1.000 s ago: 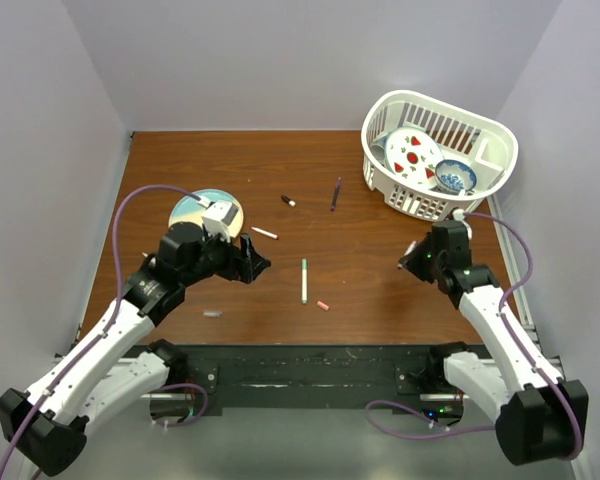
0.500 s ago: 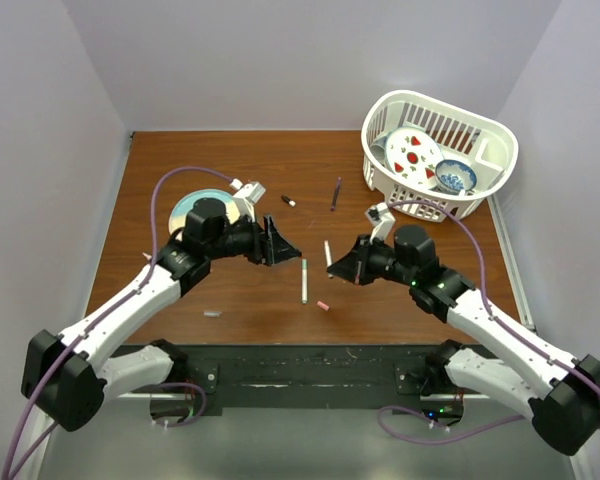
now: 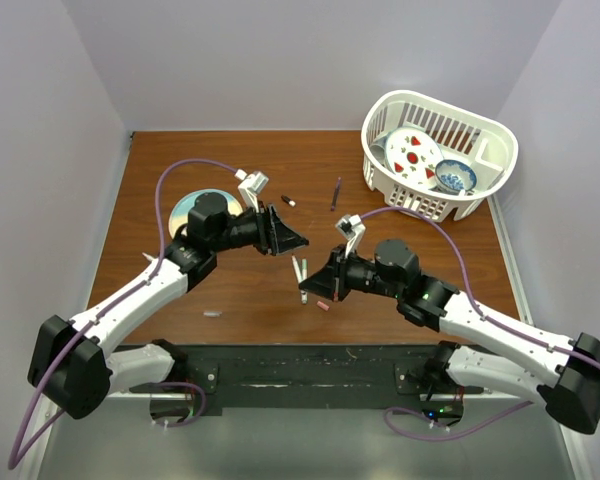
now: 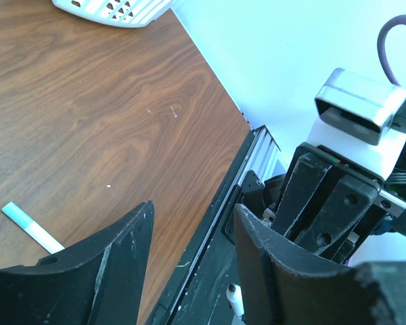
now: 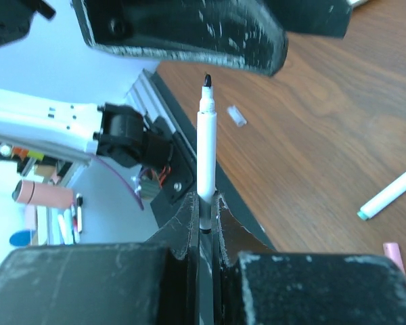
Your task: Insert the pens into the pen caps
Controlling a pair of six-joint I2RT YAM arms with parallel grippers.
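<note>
My right gripper [image 3: 316, 282] [image 5: 203, 203] is shut on a white pen [image 5: 206, 149] with a black tip, held above the table and pointing toward the left gripper. The left gripper [image 3: 298, 240] [image 4: 193, 206] is open and empty, its jaws facing that pen from a short gap away; the pen's tip [image 4: 235, 298] shows just below its jaws. A teal-tipped pen [image 5: 392, 196] [image 4: 27, 227] lies on the table under both. A pink cap [image 3: 323, 305], a clear cap [image 3: 212, 314], a black cap [image 3: 288, 201] and a dark purple pen [image 3: 336, 192] lie apart.
A white basket [image 3: 485, 185] holding dishes stands at the back right. A round plate [image 3: 185, 208] lies at the left, partly under the left arm. Side walls border the brown table.
Both arms have swung in to the table's centre. The right gripper has carried the white pen leftward, and the left gripper has moved right until it faces the pen tip.
</note>
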